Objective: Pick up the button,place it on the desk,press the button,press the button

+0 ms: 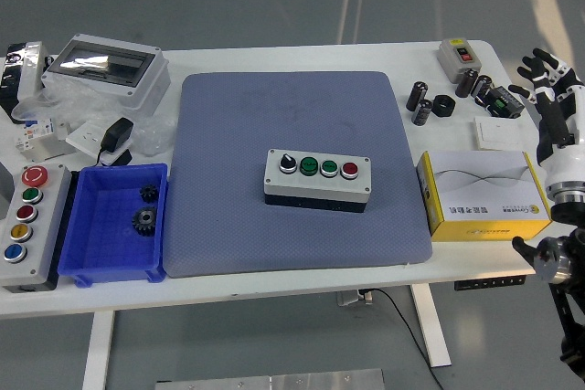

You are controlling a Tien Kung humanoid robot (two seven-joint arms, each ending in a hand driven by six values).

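A grey button box (317, 180) lies in the middle of the blue-grey mat (297, 116). On its top sit a black selector, two green buttons and a red button (349, 170). My right hand (547, 79) is at the far right edge of the view, off the mat and well away from the box. Its fingers are spread and hold nothing. My left arm does not show.
A yellow and white carton (484, 195) lies right of the mat, with small black parts (430, 102) and a grey switch (457, 55) behind it. On the left stand a blue bin (114, 222) holding gears, a second button box (26, 212) and a grey enclosure (105, 68).
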